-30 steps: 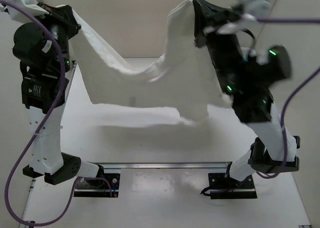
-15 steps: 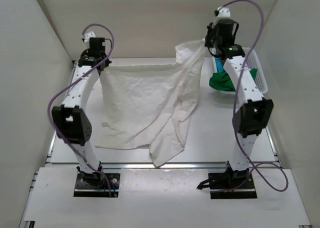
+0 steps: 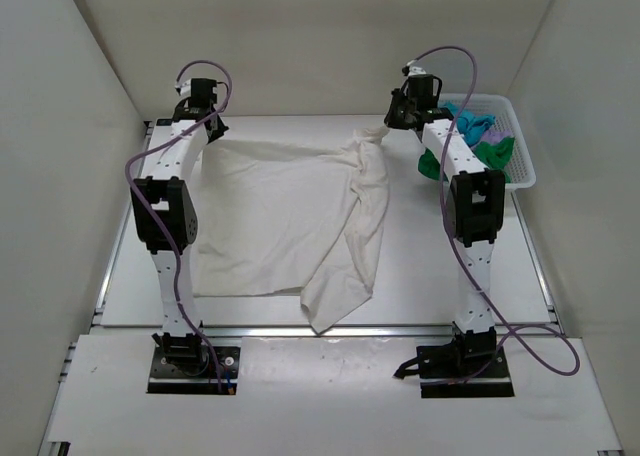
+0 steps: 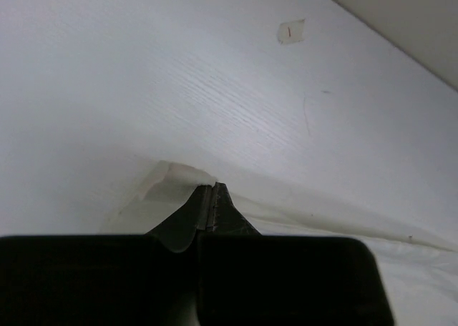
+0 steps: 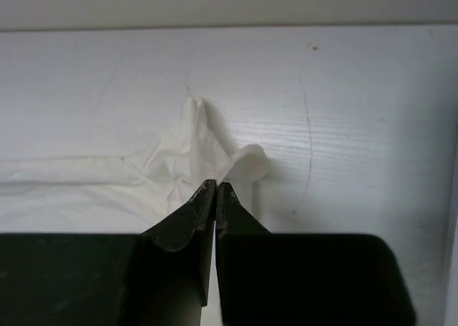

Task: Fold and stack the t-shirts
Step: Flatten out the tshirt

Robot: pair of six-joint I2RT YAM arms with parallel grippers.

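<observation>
The cream-white t-shirt (image 3: pixel 285 216) lies mostly spread on the table, its right side bunched into a long fold running toward the near edge. My left gripper (image 3: pixel 210 131) is shut on its far left corner (image 4: pixel 168 183), a little above the table. At the far right corner (image 5: pixel 189 151) my right gripper (image 3: pixel 393 126) is likewise shut on the cloth, which puffs up at its tips (image 5: pixel 216 186). The green t-shirt (image 3: pixel 492 154), the turquoise one (image 3: pixel 464 126) and the lilac one (image 3: pixel 486 127) sit in the basket.
A white lattice basket (image 3: pixel 522 174) stands at the far right, beside my right arm. Some green cloth (image 3: pixel 428 164) hangs over its left side. The back wall runs just beyond both grippers, and side walls close in the table.
A second ago both arms held the cream shirt up in the air. They have since reached to the far side and lowered it, so most of it now lies on the table, its far edge still held up.
</observation>
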